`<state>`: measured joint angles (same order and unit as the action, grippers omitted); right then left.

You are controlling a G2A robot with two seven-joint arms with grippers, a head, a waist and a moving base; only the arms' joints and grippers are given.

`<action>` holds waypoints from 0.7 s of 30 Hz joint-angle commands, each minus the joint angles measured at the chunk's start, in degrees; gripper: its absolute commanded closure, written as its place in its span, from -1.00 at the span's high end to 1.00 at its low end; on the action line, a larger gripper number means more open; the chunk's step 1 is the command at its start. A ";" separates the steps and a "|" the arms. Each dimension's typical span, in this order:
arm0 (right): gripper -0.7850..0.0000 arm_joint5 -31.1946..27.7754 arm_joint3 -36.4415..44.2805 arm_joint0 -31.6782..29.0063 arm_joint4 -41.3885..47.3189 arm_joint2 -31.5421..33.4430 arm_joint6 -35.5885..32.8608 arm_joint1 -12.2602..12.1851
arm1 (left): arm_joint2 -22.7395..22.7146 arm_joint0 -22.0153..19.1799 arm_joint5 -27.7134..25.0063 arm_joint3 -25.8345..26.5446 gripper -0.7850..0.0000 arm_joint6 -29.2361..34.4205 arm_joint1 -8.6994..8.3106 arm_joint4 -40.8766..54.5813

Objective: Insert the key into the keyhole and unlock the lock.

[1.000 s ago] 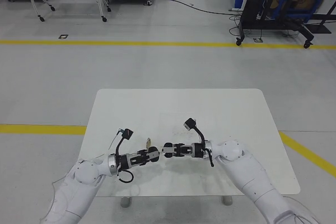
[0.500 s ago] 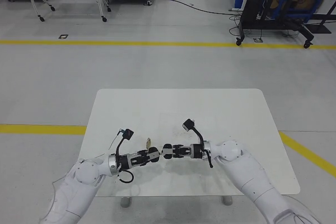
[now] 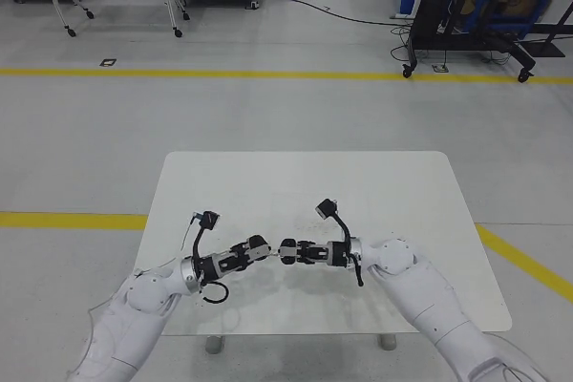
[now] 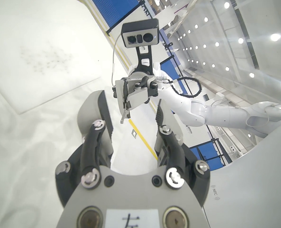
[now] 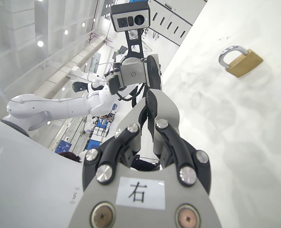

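Brass lock (image 5: 243, 64) lies on the white bench (image 5: 225, 131), near the right claw (image 5: 151, 96) and off to its side, not touching it. That claw is clamped on the small silver key (image 4: 122, 117), whose blade pokes out past the fingertips. Facing it tip to tip, the left claw (image 4: 130, 105) stands wide, the 2 close together.
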<state>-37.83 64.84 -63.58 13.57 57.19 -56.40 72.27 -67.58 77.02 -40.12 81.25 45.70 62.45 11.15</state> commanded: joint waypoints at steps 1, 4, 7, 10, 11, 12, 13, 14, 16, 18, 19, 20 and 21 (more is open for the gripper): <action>-1.00 -1.88 0.55 -0.61 -0.65 1.77 3.03 -0.36 | -0.70 0.13 -1.11 -0.03 1.00 -2.57 0.04 0.45; -1.00 -4.22 1.80 -2.24 -4.65 5.93 9.92 -1.26 | -1.73 0.39 -2.58 0.00 1.00 -6.89 0.14 -0.87; -1.00 -6.24 5.74 -5.53 -9.01 9.90 17.19 -2.09 | -2.45 1.08 -4.37 0.79 1.00 -11.40 0.30 -2.50; -1.00 -6.02 9.68 -9.01 -15.92 14.28 24.46 -2.91 | -4.24 1.44 -6.67 1.51 1.00 -15.55 0.25 -8.60; -1.00 -6.45 11.32 -10.29 -16.74 15.34 26.73 -3.05 | -5.20 1.51 -7.17 1.85 1.00 -17.60 0.19 -14.33; -1.00 -6.71 12.53 -11.43 -17.89 16.36 28.61 -3.19 | -5.84 1.92 -6.97 2.37 1.00 -20.46 0.26 -19.93; -1.00 -6.76 13.51 -12.43 -19.38 17.56 30.84 -3.33 | -6.46 2.31 -5.90 3.09 1.00 -23.85 0.35 -26.83; -1.00 -6.76 14.38 -13.33 -20.66 18.71 33.40 -3.41 | -6.29 3.02 -4.78 4.09 1.00 -27.14 0.54 -32.99; -1.00 -6.31 15.36 -14.50 -22.70 19.79 36.52 -3.45 | -4.48 4.33 -4.22 4.88 1.00 -31.76 1.04 -38.76; -1.00 -6.31 15.36 -14.50 -22.70 19.79 36.52 -3.45 | -3.58 3.81 -2.82 5.15 1.00 -33.91 1.25 -46.28; -1.00 -6.31 15.36 -14.50 -22.70 19.79 36.52 -3.45 | -3.01 3.68 -2.10 5.11 1.00 -35.09 1.35 -50.19; -1.00 -6.31 15.36 -14.50 -22.70 19.79 36.52 -3.45 | -2.51 3.46 -1.17 5.17 1.00 -36.39 1.42 -54.93; -1.00 -6.31 15.36 -14.50 -22.70 19.79 36.52 -3.45 | -2.03 3.21 -0.11 5.11 1.00 -37.64 1.43 -60.45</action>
<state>-44.12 80.20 -78.07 -9.12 76.98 -19.88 68.82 -70.06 80.44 -41.26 86.41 9.38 63.86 -42.07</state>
